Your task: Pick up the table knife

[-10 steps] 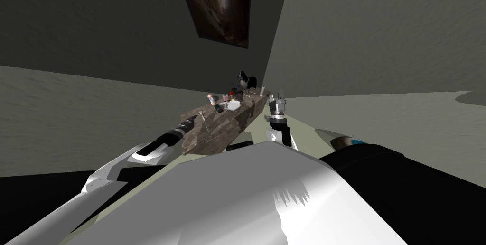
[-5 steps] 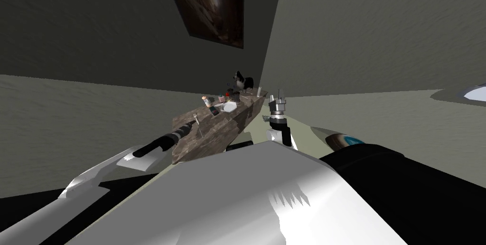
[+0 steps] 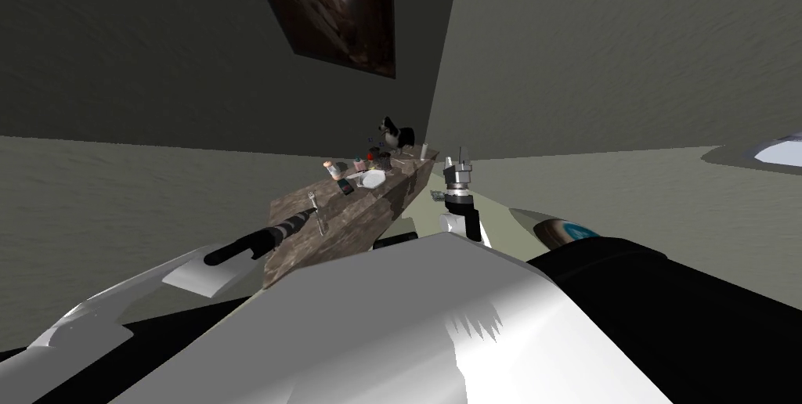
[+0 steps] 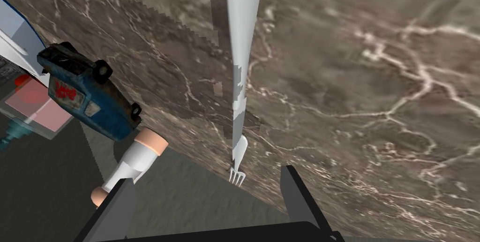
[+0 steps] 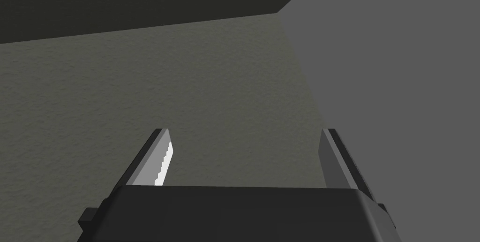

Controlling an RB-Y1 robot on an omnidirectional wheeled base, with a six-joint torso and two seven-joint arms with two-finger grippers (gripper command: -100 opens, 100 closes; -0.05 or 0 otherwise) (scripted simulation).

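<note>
The table knife (image 4: 240, 42) is a long, pale grey blade lying flat on the brown marbled table top (image 4: 375, 65). It runs straight away from my left gripper (image 4: 208, 194). A small white fork (image 4: 238, 162) lies at the knife's far end, with its tines at the table's edge. My left gripper is open just short of the fork, holding nothing. In the head view the left gripper (image 3: 310, 208) reaches over the table's near end (image 3: 345, 227). My right gripper (image 3: 456, 158) stands open and empty beside the table's right side.
A blue toy car (image 4: 89, 91), a white bottle with peach ends (image 4: 133, 164) and a pinkish box (image 4: 35, 105) lie beside the knife. Farther along the table sit a white plate (image 3: 372, 178), small jars and a black-and-white dog figure (image 3: 397, 135). Walls close in behind.
My head view has swung, shifting the table left and down in the picture. The left arm has reached farther over the table's near end. The right arm has stayed put.
</note>
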